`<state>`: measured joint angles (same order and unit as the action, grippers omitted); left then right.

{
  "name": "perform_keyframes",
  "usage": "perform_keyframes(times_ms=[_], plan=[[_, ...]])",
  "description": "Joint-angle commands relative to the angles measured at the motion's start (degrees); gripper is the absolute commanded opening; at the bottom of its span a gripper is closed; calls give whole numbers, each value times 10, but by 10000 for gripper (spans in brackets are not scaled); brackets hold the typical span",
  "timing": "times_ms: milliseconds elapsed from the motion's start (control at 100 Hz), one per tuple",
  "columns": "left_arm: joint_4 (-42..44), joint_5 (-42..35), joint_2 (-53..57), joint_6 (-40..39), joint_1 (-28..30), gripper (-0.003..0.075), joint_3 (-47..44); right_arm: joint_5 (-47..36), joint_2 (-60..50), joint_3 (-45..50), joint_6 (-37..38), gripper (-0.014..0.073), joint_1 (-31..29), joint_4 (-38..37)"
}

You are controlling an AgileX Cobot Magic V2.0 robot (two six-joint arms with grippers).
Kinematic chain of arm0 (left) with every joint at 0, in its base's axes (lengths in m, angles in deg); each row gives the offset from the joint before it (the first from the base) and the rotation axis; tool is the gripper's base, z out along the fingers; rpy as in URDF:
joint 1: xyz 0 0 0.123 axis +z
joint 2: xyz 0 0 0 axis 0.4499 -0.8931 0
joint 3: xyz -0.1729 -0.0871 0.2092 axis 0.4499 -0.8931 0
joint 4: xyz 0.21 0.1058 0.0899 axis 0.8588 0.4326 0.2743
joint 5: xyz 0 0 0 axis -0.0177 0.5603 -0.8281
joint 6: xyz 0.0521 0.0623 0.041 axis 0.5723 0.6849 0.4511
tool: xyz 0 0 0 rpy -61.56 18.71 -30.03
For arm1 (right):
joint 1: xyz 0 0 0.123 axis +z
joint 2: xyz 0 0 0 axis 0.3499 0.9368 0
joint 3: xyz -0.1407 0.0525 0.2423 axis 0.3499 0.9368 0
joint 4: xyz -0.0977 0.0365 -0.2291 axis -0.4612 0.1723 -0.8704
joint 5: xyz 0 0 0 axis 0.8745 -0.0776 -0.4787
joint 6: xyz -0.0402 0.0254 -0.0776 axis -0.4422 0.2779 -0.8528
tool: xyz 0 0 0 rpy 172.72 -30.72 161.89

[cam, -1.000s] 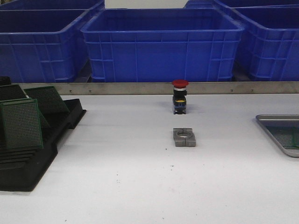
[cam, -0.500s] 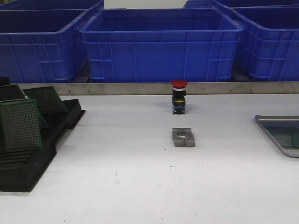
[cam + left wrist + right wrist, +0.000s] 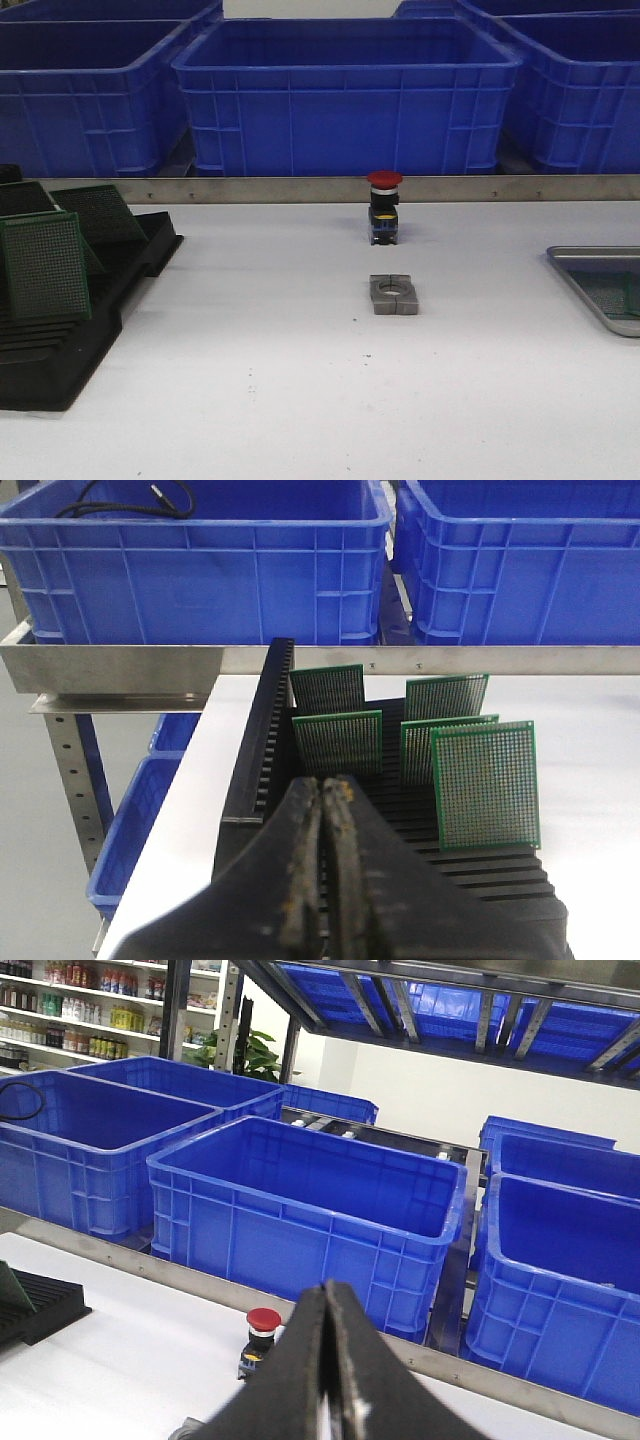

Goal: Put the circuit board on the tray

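Observation:
Several green circuit boards stand upright in a black slotted rack (image 3: 60, 350) at the table's left; the nearest circuit board (image 3: 45, 266) faces the camera. In the left wrist view my left gripper (image 3: 325, 785) is shut and empty, hovering over the rack (image 3: 500, 880), with the closest board (image 3: 487, 785) just beyond and to one side of its tips. The silver tray (image 3: 590, 252) lies at the table's right edge, with a green board (image 3: 622, 293) partly showing inside it. My right gripper (image 3: 328, 1290) is shut and empty above the table. Neither gripper shows in the front view.
A red-capped push button (image 3: 384, 205) stands mid-table, with a grey metal block (image 3: 393, 294) in front of it. Blue crates (image 3: 345, 95) line the shelf behind a metal rail (image 3: 300, 189). The rack sits near the table's left edge (image 3: 175, 820).

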<state>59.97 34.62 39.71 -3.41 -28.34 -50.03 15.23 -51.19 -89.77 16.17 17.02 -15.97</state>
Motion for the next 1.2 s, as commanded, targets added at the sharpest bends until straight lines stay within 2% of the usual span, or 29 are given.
perform_keyframes(times_ms=[0,770,1070,1120,1190], plan=[[0,-51,19,-6,2,-17,-18,-24,5,-13,-5,-62,1,14],[0,-51,19,-6,2,-17,-18,-24,5,-13,-5,-62,1,14],[0,-51,19,-6,2,-17,-18,-82,5,-6,-5,-62,1,12],[0,-51,19,-6,2,-17,-18,-109,5,1,8,-62,1,-3],[0,-51,19,-6,2,-17,-18,-144,5,12,59,-62,1,-62]])
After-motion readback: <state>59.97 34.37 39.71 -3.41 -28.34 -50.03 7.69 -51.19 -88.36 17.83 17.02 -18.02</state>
